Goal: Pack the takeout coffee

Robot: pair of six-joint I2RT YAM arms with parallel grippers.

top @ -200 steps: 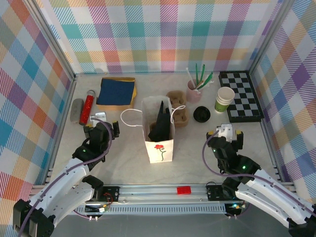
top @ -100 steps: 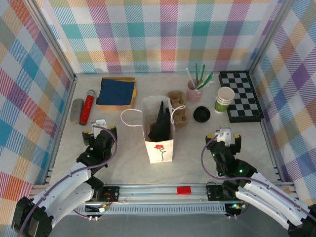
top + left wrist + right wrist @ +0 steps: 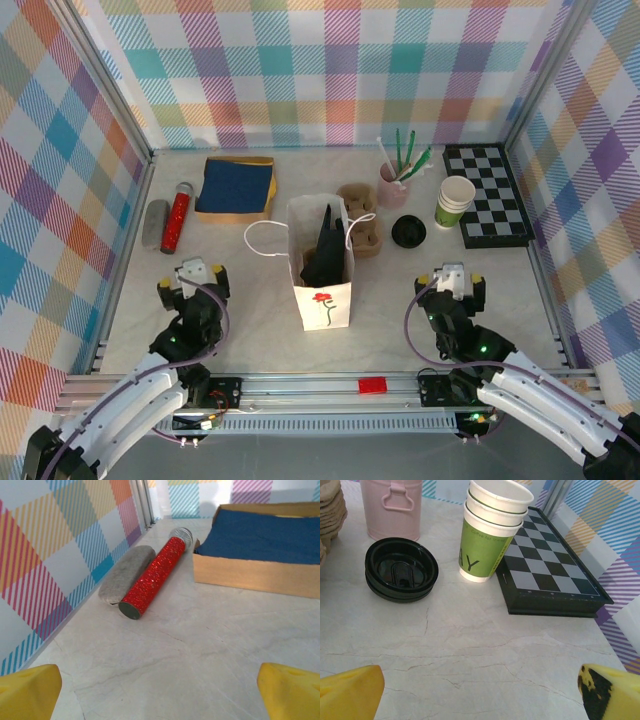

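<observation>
Now the left arm has drawn back toward its base. The left gripper point(image 3: 190, 276) and right gripper point(image 3: 452, 279) hang wide open and empty over the bare counter point(image 3: 390, 300), well apart from the white paper bag point(image 3: 322, 300). Something dark point(image 3: 325, 255) fills the bag's mouth. I cannot tell whether that is the takeout coffee, but packing looks finished.

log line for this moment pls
left gripper: open, empty | right gripper: open, empty | white paper bag: upright | green cups, black lids: untouched
</observation>
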